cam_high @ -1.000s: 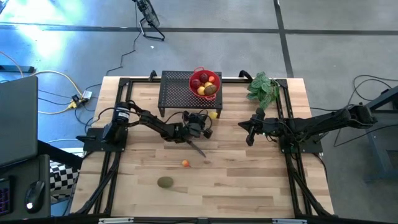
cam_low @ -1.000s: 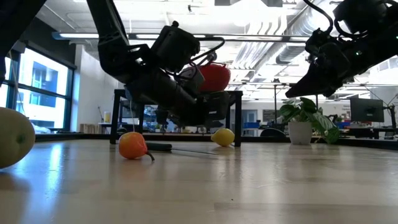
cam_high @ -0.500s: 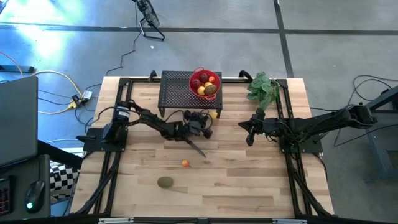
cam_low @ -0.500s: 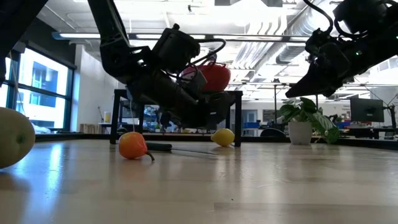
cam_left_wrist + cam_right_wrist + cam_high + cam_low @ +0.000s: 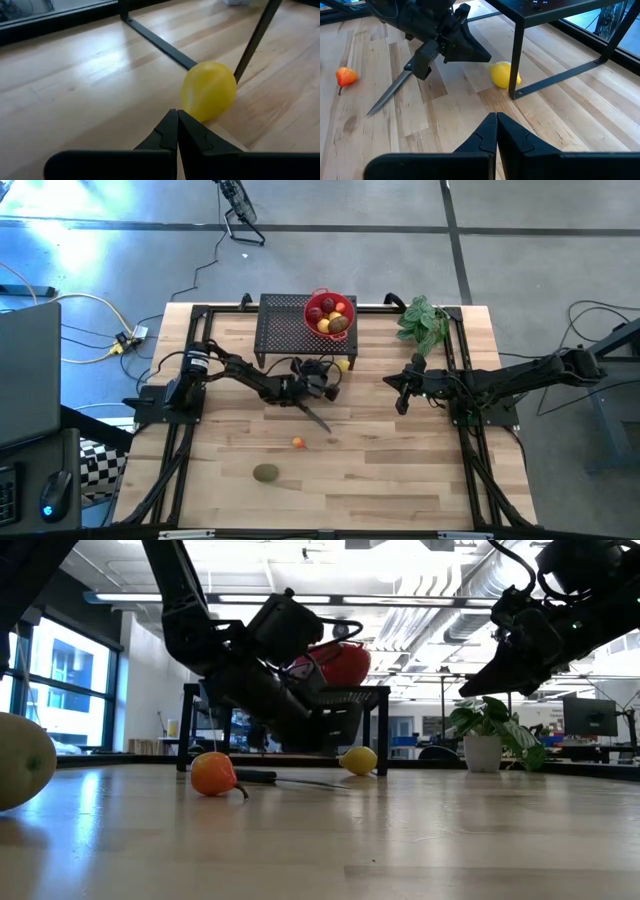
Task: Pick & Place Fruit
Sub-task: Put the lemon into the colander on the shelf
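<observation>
On the wooden tabletop (image 5: 400,470), the left hand (image 5: 333,372) sits at centre frame in the high view, just below the black mesh stand (image 5: 290,325), its fingers (image 5: 172,131) pressed together with nothing between them. Its tips point at a yellow lemon (image 5: 208,91) lying just beyond them, beside one leg of the stand. The right hand (image 5: 402,388) hangs right of centre, above the tabletop, fingers also pressed together and empty.

A red bowl (image 5: 329,311) on the stand, at upper centre, holds dark red, yellow and brown-green fruit. A small orange fruit (image 5: 298,443) lies on the boards below centre, and a kiwi (image 5: 265,473) lies further down and to the left. A slim knife (image 5: 314,416) rests on the tabletop just below the left hand. A green leafy bunch (image 5: 423,323) sits at the upper right of the tabletop.
</observation>
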You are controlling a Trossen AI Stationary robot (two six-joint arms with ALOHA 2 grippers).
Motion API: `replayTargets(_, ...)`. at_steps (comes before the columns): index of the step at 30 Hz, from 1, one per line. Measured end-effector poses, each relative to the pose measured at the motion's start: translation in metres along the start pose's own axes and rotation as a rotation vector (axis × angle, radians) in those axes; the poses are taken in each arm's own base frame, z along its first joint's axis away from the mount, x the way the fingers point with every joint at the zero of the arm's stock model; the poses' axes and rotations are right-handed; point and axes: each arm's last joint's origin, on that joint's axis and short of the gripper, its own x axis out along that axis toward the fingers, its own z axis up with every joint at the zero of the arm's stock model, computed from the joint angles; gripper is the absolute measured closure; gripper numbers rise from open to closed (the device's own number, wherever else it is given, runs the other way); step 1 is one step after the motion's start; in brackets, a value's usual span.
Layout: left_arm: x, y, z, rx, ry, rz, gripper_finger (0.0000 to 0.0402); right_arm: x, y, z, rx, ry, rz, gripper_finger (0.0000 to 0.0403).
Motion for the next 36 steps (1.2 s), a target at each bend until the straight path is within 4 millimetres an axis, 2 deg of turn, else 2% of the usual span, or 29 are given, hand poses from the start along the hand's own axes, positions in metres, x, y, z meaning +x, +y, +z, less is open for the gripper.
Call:
replayTargets(18,0.008,0.006,0.003,-0.017,0.050,-0.073,0.0401,0.000,0.000,0.000,-0.001,0.000,0.000,0.0400)
replayTargets(23,0.007,0.003,0.002,-0.015,0.085,-0.141,0.0401,0.000,0.000,0.000,-0.001,0.000,0.000,0.0400)
replayTargets(29,-0.003,-0.009,-0.004,0.000,0.123,-0.246,0.0402,0.000,0.000,0.000,-0.001,0.000,0.000,0.0400)
replayTargets(36,-0.012,-0.011,-0.006,0.025,-0.011,-0.014,0.0401,0.000,0.000,0.000,-0.001,0.000,0.000,0.0400)
